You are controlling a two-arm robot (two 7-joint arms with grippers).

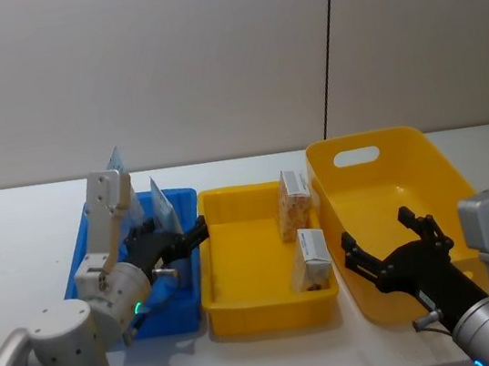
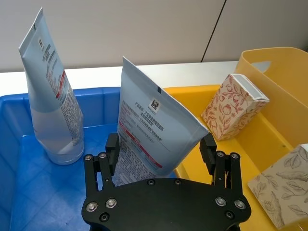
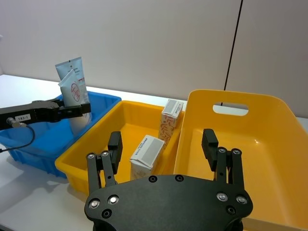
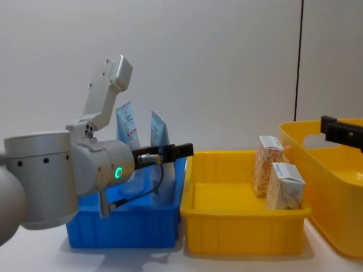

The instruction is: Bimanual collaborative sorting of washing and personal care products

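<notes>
I read the left gripper (image 2: 160, 142) as lowered into the blue bin (image 2: 14, 159), its fingers open on either side of a pale blue-and-white squeeze tube (image 2: 154, 125) that stands crimped end up. A second tube (image 2: 53, 96) stands on its cap just beside it in the same bin. The right gripper (image 3: 162, 142) hangs at the near left part of the large yellow bin (image 1: 423, 147), fingers spread with nothing between them. The rear carton (image 3: 171, 122) and the front carton (image 3: 147, 154) sit along the right side of the yellow tray (image 1: 246, 316).
</notes>
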